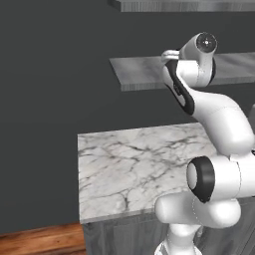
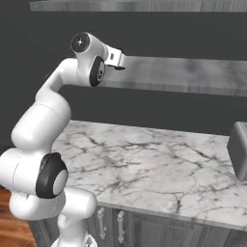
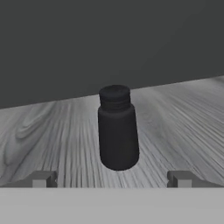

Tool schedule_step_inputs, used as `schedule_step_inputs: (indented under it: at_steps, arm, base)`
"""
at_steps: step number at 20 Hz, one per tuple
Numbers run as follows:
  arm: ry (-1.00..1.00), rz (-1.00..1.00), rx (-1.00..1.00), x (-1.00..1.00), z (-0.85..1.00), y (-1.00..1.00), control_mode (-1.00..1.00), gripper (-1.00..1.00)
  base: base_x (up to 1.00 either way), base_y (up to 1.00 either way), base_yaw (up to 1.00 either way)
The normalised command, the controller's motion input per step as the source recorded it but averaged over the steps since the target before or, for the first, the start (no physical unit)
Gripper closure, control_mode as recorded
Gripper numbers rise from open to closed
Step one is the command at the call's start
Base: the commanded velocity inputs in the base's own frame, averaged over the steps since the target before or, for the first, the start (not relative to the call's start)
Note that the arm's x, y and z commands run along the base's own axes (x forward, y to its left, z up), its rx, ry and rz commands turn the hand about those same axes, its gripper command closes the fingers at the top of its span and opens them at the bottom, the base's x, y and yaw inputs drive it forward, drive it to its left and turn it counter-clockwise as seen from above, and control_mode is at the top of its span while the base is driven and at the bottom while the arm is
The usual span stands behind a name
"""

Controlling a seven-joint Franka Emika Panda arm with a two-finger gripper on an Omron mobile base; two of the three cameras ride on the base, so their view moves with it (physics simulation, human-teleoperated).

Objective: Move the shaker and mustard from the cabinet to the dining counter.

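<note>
We see the shaker [image 3: 117, 129] standing upright on a grey streaked shelf [image 3: 52, 135] of the cabinet [image 1: 50, 99], a little in front of the dark back wall and ahead of the gripper [image 3: 112, 179]. In the hand view the two fingertips [image 3: 41, 179] stand wide apart, one to either side of the shaker and short of it, touching nothing. In the base views the arm reaches up to the same shelf, above the marble counter [image 2: 144, 164] that lies below it. We judge the task to be at its very start: the shaker is not yet grasped, and both it and the mustard must be carried to the dining counter. The next step, as we read it, is to advance until the shaker sits between the fingertips, then close on its body. A dark grey box-like thing [image 2: 240, 149] rests on the marble counter, well to the right of the arm.
</note>
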Motion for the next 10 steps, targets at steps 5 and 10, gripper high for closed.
schedule_step_inputs:
  at_steps: [5, 10]
  arm:
    - [0.0, 0.0, 0.0, 0.05, 0.0, -0.01, -1.0, -1.0]
    - [0.0, 0.0, 0.0, 0.01, 0.0, -0.05, -1.0, -1.0]
  base:
    - [0.0, 0.0, 0.0]
    - [0.0, 0.0, 0.0]
